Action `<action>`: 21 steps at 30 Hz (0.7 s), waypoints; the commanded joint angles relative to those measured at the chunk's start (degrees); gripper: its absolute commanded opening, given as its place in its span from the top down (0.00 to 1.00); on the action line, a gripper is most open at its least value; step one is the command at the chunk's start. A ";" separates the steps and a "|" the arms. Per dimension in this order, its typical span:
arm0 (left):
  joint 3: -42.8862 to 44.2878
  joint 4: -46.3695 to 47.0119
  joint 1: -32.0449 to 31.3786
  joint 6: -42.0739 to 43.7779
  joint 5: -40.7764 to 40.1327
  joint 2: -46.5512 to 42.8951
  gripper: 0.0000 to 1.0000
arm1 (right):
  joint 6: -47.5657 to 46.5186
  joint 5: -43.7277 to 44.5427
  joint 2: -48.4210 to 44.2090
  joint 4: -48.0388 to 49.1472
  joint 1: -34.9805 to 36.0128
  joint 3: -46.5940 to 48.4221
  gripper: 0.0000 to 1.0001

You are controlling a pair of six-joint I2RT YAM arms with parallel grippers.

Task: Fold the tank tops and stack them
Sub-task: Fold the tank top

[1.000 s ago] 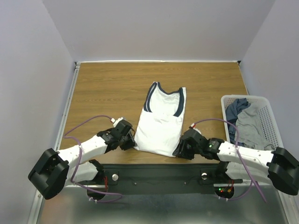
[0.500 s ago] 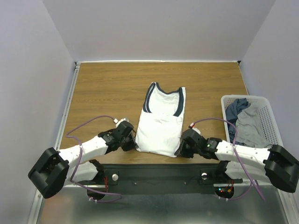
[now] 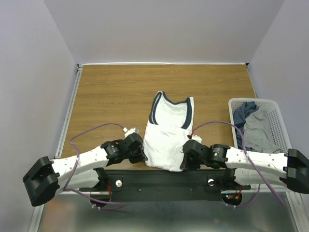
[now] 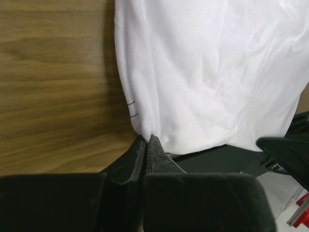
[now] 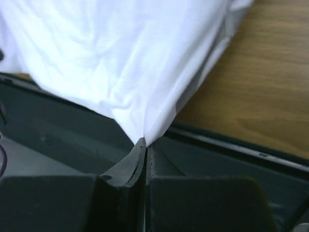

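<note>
Since a second ago both grippers have closed on the white tank top [image 3: 166, 135] and drawn it toward the table's [image 3: 111, 92] near edge, so its hem now overhangs that edge onto the black base rail [image 3: 159, 181]. At the table's near edge, the left gripper [image 4: 146, 140] has its fingers pinched together on the hem's left corner. The right gripper [image 5: 145, 142] is likewise clamped on the hem's right corner. The top lies at the middle of the table's near half, navy-edged neck toward the far side, its cloth creased between the two grips. At the table's right edge stands the white basket [image 3: 280, 113], with a grey tank top [image 3: 260, 133] and a dark blue one [image 3: 244, 112] heaped inside.
</note>
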 commanded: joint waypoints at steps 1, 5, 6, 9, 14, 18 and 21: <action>4.39 -5.33 -3.19 -2.63 -4.04 -1.86 1.00 | 2.34 4.54 -0.58 -5.21 3.80 5.92 1.00; 9.14 -6.84 -3.11 -1.05 -8.17 -2.22 1.00 | 1.03 11.22 -0.59 -8.47 3.81 11.02 0.99; 10.19 -6.84 -3.11 -0.70 -9.14 -2.13 1.00 | 0.50 12.01 -0.06 -8.65 3.72 11.82 0.99; 15.29 -6.40 -3.02 1.85 -11.87 0.50 1.00 | -1.53 13.77 2.66 -9.18 2.67 14.80 0.99; 22.67 -4.47 -0.30 6.42 -12.93 5.25 1.00 | -6.70 16.32 3.29 -9.35 -2.15 19.29 0.99; 25.05 -0.87 3.21 8.70 -11.53 6.83 1.00 | -10.93 16.67 3.46 -9.27 -7.09 22.54 0.99; 27.34 1.07 6.29 9.76 -9.95 8.50 1.00 | -13.13 17.55 4.34 -9.27 -8.84 25.27 0.99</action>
